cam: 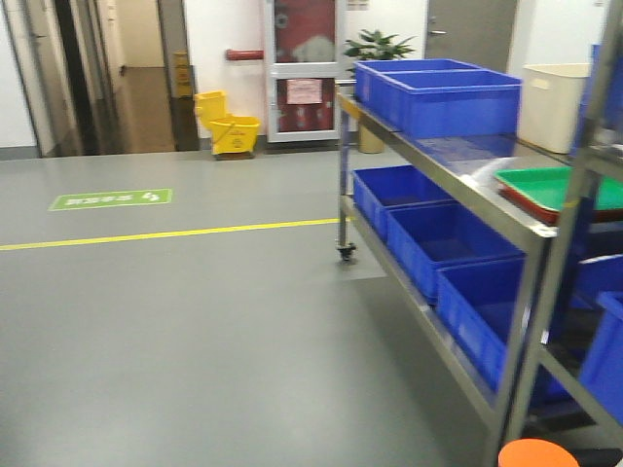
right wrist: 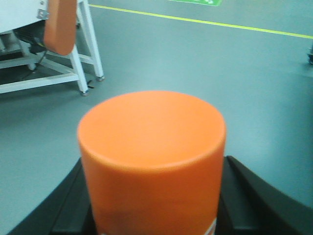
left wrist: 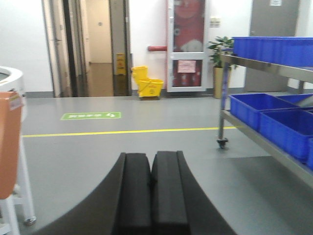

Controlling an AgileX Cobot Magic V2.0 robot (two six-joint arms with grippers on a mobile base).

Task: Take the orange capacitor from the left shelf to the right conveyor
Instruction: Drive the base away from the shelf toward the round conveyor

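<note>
R gripper (right wrist: 152,210) clamped round orange capacitor (right wrist: 151,147), pick off right shelf done. L gripper (left wrist: 151,188) closed, empty. Drop on left conveyor not yet done.

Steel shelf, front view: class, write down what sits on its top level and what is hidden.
On the top level of the shelf: two blue bins, a cream bin, a green tray on a red tray. The bins' walls hide their contents.

orange capacitor (right wrist: 151,161) base cut off, blurred
</note>
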